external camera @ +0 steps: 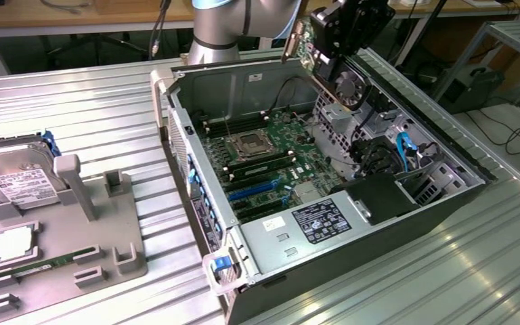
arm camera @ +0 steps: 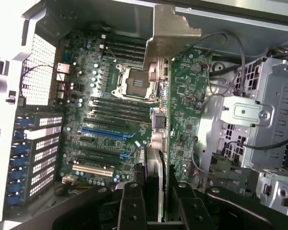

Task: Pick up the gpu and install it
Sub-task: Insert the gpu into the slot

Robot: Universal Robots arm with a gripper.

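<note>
The gpu (external camera: 330, 57) hangs tilted above the far end of the open computer case (external camera: 197, 203), with its fan facing the exterior camera. My gripper (external camera: 355, 20) is shut on its upper edge. In the wrist view the gpu (arm camera: 187, 105) runs away from the camera nearly edge-on, green board showing and its silver bracket (arm camera: 170, 31) at the far end. The gripper (arm camera: 158, 203) clamps the card between two black fingers (arm camera: 132, 206). Beneath lies the motherboard (arm camera: 110, 96) with its blue slot (arm camera: 108, 132) and the bare processor socket (arm camera: 134, 81). The card is above the board, not touching it.
A grey fixture (external camera: 106, 237) at the exterior view's left holds a silver hard drive (external camera: 21, 179), a processor (external camera: 11, 244) and a green memory stick (external camera: 52, 261). Inside the case are the power supply (external camera: 319, 220), a drive cage (arm camera: 264, 124) and loose cables (external camera: 405, 152).
</note>
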